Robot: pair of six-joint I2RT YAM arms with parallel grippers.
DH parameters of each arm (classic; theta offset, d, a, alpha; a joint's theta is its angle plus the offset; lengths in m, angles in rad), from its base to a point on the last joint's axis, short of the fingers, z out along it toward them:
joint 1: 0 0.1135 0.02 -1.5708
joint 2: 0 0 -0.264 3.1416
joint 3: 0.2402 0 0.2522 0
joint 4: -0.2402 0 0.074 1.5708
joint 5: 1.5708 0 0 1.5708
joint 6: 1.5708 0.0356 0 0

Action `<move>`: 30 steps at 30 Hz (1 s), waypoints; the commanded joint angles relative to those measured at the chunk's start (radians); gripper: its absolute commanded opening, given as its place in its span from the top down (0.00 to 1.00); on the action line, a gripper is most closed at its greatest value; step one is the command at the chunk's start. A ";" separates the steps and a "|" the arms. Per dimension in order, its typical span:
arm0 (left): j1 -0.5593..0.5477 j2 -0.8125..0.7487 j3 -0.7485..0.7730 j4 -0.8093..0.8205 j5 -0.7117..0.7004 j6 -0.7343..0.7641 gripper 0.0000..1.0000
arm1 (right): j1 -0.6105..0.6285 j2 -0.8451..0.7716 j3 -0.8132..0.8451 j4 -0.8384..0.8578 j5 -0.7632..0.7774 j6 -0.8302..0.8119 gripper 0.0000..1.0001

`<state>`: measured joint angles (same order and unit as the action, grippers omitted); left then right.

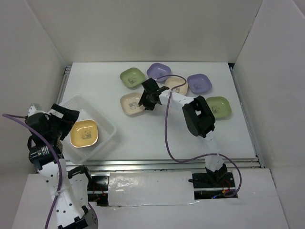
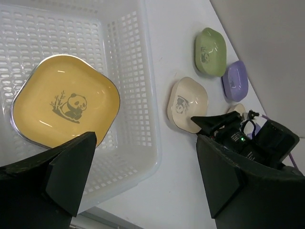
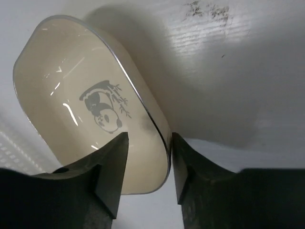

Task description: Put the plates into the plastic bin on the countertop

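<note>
My right gripper (image 1: 148, 99) is closing, its jaws astride the near rim of a cream plate (image 1: 131, 104) on the countertop (image 1: 143, 133). In the right wrist view one finger is inside the cream plate (image 3: 86, 95), the other outside against its rim, the gripper (image 3: 148, 143) between. A yellow plate (image 1: 85, 133) lies in the plastic bin (image 1: 107, 125) at the left. My left gripper (image 1: 63, 117) is open and empty above the bin; in its wrist view the gripper (image 2: 145, 139) is over the bin's corner (image 2: 138, 119), beside the yellow plate (image 2: 66, 107).
More plates lie at the back: green (image 1: 132, 77), purple (image 1: 158, 71), cream (image 1: 178, 86) partly under my right arm, purple (image 1: 199, 83), green (image 1: 219, 107). White walls stand on three sides. A purple cable (image 1: 167, 129) loops over the table.
</note>
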<state>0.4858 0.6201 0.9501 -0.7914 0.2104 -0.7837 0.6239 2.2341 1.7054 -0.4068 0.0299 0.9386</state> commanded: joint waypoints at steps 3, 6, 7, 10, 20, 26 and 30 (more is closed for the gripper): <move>-0.006 0.042 0.049 0.066 0.151 0.129 0.01 | 0.022 -0.013 0.021 -0.083 0.014 0.005 0.90; -0.027 0.107 0.068 0.087 0.248 0.181 0.01 | 0.037 -0.123 -0.088 -0.050 0.048 0.019 1.00; -0.044 0.124 0.076 0.099 0.260 0.198 0.01 | 0.052 -0.160 -0.157 -0.034 0.095 0.029 1.00; -0.174 0.184 0.114 0.130 0.262 0.208 0.01 | 0.097 -0.344 -0.306 0.000 0.198 0.060 1.00; -0.432 0.431 0.294 0.099 0.141 0.275 0.01 | 0.255 -0.659 -0.367 -0.033 0.381 0.134 1.00; -0.631 0.516 0.274 0.150 -0.013 0.215 0.04 | 0.304 -0.628 -0.268 -0.058 0.384 0.141 1.00; -0.682 0.550 0.282 0.149 -0.120 0.199 0.32 | 0.332 -0.643 -0.245 -0.064 0.407 0.144 1.00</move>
<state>-0.1696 1.1595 1.2175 -0.6804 0.2050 -0.5678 0.9283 1.6100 1.3975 -0.4683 0.3866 1.0626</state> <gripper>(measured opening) 0.735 0.023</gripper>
